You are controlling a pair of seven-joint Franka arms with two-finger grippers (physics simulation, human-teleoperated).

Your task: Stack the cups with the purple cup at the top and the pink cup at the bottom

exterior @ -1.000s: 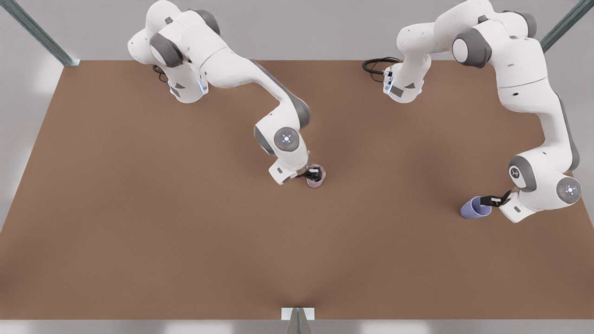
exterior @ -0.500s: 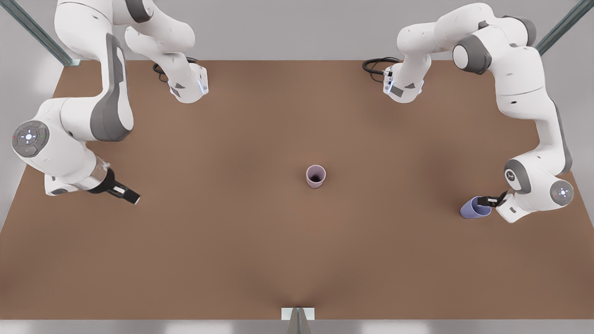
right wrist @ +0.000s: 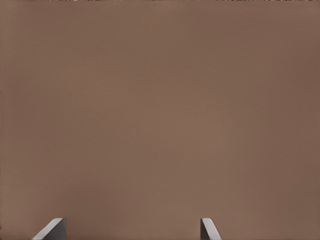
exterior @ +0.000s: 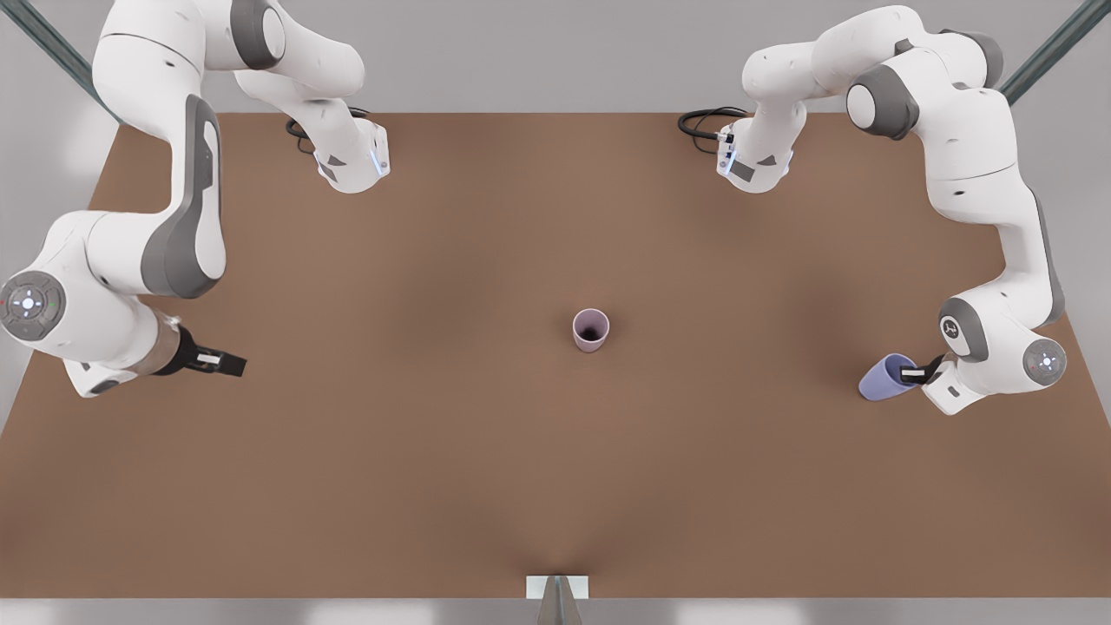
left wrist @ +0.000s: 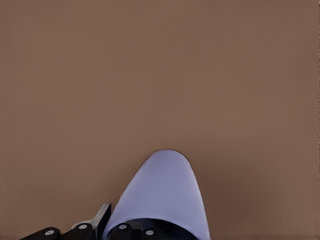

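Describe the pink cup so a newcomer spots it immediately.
On the brown table, look near the middle, between the two arms. The pink cup stands there upright and alone, mouth up. Unlike the purple cup, it is dusty mauve and no end effector touches it.

Setting: simulated robot test cell. Plain brown tabletop point(exterior: 486, 486), bare grey surround, metal frame struts point(exterior: 1055, 43) at upper corners, a bracket point(exterior: 557, 588) at lower centre edge, two white Franka arms point(exterior: 981, 148) bolted at the rear, black cable point(exterior: 703, 121) coiled beside one base.
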